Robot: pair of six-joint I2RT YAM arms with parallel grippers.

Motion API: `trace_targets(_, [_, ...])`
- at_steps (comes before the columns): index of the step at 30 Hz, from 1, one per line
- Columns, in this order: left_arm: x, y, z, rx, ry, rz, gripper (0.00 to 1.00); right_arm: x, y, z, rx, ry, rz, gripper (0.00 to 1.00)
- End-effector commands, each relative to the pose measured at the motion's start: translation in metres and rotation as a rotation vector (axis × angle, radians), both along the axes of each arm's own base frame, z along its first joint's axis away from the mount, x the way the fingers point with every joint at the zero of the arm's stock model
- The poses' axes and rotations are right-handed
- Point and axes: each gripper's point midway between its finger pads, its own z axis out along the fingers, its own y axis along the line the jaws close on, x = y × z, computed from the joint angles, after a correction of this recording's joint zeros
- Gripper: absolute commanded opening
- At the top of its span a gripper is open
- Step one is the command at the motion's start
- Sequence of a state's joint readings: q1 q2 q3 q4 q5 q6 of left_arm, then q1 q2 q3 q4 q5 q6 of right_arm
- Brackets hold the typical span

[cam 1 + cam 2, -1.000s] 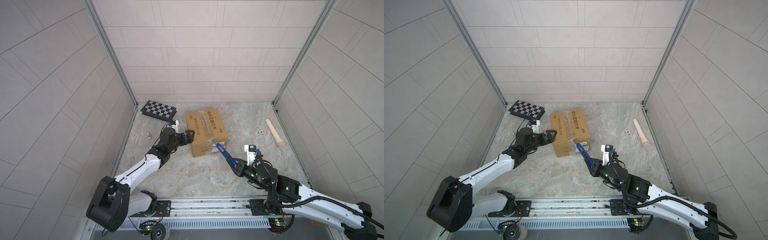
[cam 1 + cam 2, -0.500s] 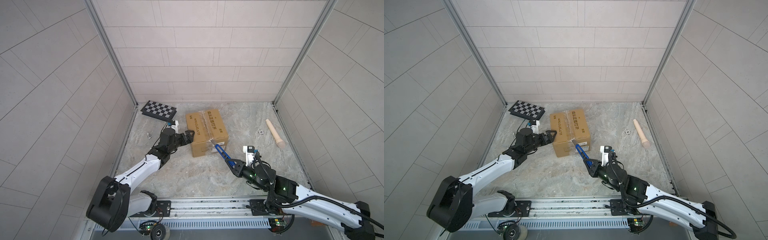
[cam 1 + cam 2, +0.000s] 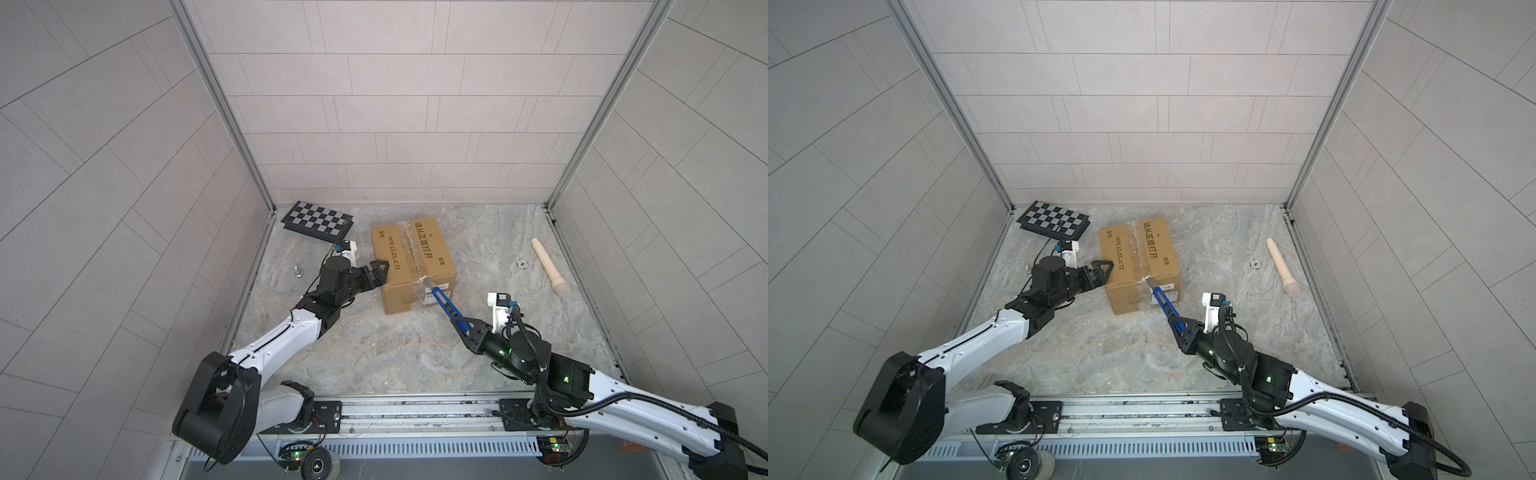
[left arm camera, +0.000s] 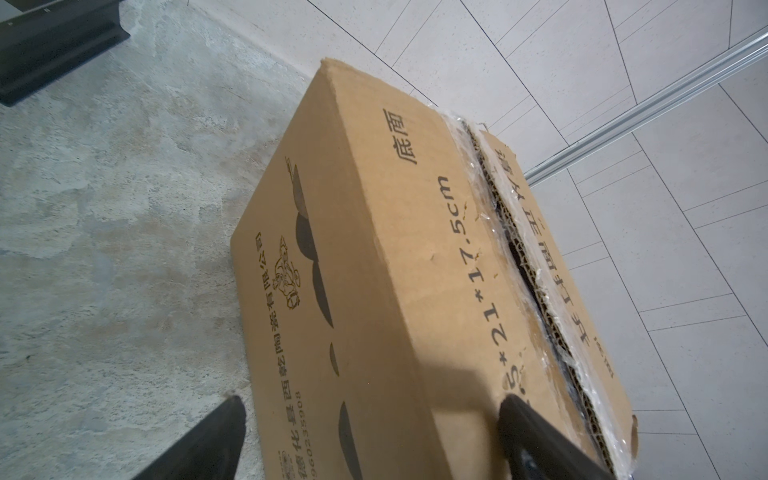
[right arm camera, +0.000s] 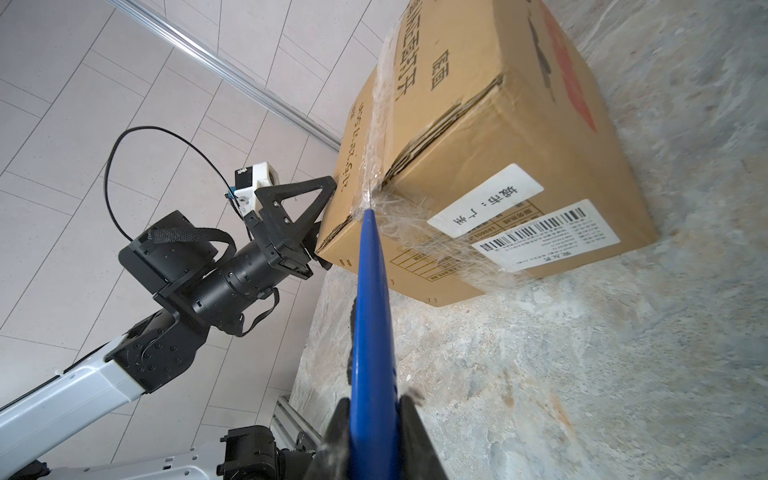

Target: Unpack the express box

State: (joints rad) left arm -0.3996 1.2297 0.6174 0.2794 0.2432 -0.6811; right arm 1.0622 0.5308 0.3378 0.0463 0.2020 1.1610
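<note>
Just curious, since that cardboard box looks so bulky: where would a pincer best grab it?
Probably a top flap, by its edge at the taped seam, coming from above: the box looks too wide to span, but the flap is thin and the seam already gapes.

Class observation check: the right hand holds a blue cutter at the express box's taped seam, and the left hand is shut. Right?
No: the left hand is open, its fingers astride the express box edge, as the left wrist view shows. The right hand holds the blue cutter at the seam.
</note>
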Motion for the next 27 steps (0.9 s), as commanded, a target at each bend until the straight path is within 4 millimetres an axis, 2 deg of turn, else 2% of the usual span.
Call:
trace_targets(1, [-0.003,0.001,-0.011,0.010,0.023,-0.002,0.98,0.004,-0.002,0.006,0.041,-0.012,-0.032,0.00])
trace_targets(12, [-0.002,-0.001,-0.011,0.004,0.026,-0.003,0.97,-0.001,-0.002,0.000,0.055,0.043,-0.017,0.00])
trace_targets(27, [-0.002,-0.001,-0.010,-0.003,0.024,-0.005,0.97,0.004,-0.004,-0.005,0.071,0.022,-0.046,0.00])
